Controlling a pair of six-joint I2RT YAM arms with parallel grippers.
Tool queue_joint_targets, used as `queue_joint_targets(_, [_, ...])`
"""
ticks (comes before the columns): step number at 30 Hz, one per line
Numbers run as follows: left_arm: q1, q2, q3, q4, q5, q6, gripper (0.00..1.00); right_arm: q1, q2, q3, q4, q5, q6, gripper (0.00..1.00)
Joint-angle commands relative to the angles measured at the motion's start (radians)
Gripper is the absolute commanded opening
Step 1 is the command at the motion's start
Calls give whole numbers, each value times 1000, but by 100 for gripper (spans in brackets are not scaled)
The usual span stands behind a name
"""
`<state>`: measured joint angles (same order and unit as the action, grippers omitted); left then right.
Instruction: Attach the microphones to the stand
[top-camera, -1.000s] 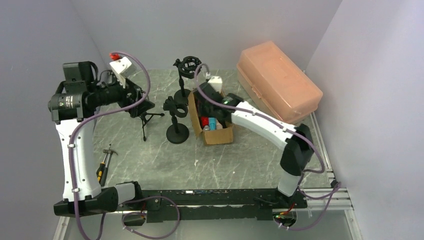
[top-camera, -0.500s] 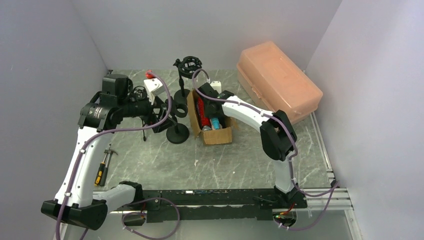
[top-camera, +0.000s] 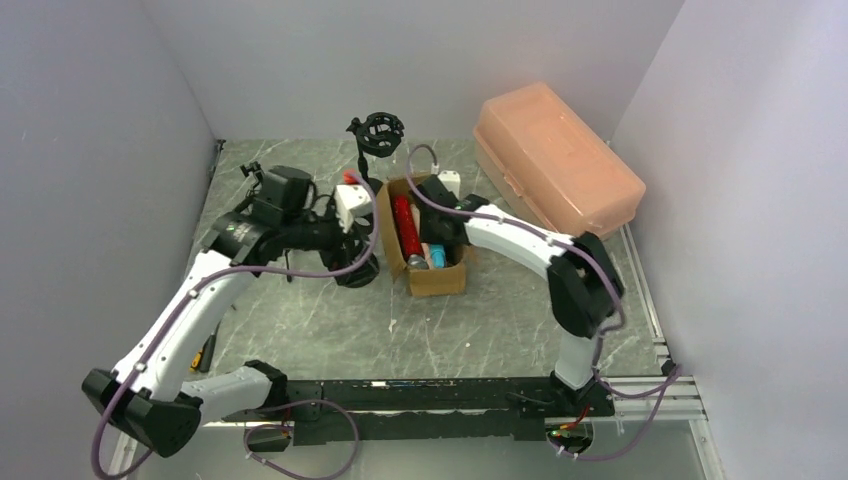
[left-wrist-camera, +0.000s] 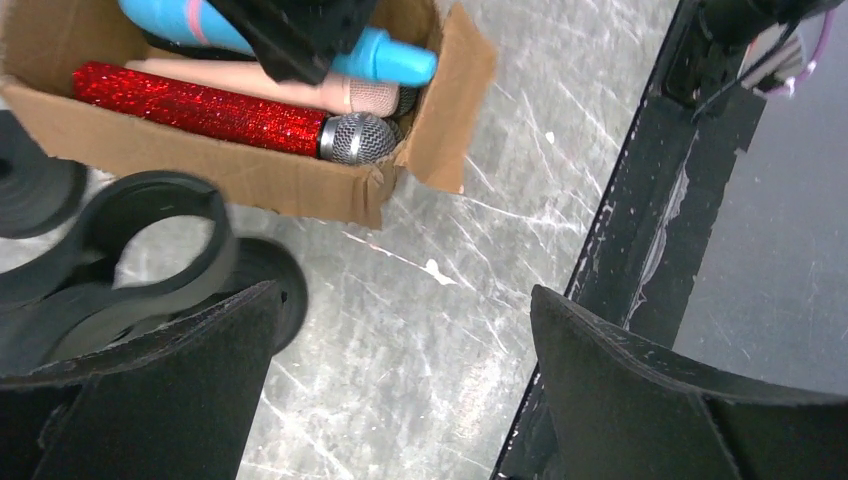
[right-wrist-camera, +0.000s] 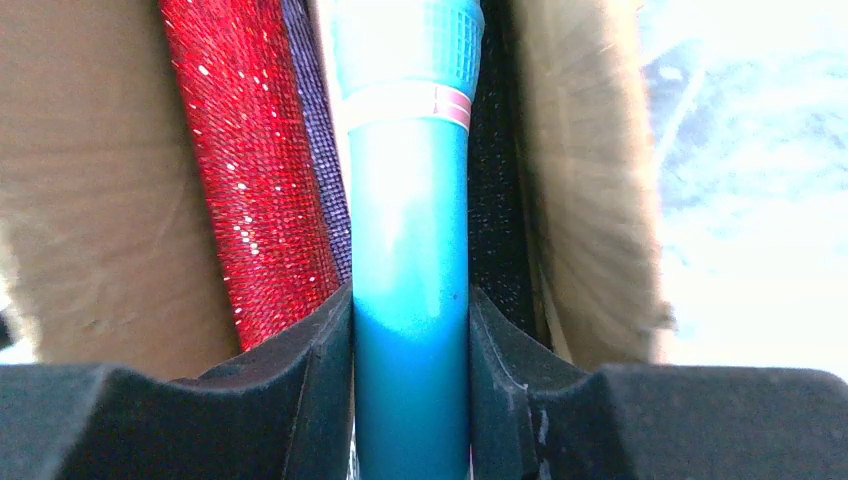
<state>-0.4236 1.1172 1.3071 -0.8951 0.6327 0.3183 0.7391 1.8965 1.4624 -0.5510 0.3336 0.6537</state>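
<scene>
Wrist close-up shows right hand (right-wrist-camera: 410, 335) clamping blue microphone (right-wrist-camera: 408, 220), seemingly hidden overhead.

No legible text, label or number shows, not even on the light blue microphone (right-wrist-camera: 408, 300).

We see a brown cardboard box (top-camera: 436, 281), flaps open, its walls on either side of the right jaws and just beyond the left jaws. A closed peach plastic case (top-camera: 556, 160) sits well right of both. A scuffed grey-green marbled surface (left-wrist-camera: 430, 330) shows between the left jaws.
</scene>
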Motion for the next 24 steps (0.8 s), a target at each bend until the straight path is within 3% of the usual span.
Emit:
queue_joint_targets(1, [-111,59,-57,125,-135,-56,99,7,-266,-83,8,-29,57,0])
queue_joint_targets(6, [-168,163,-75,220,-242,-93,99,-12,-438,-101,-29,16,36,0])
queue_joint_targets(11, [-218,258,-66,264,-269,-80,99,-131,-510,-192,-30,-19,-19,0])
queue_joint_targets(14, [-254,304,-54,279,-268,-62,100,-184,-485,-244,-33,-6,-79,0])
queue_joint_targets(20, [-314,375,-3,179,-128,50,100,-260,-390,-360,3,-38,-151,0])
queue_joint_targets(24, [-344,357,0,151,-158,96,99,-298,-347,-410,19,-27,-147,1])
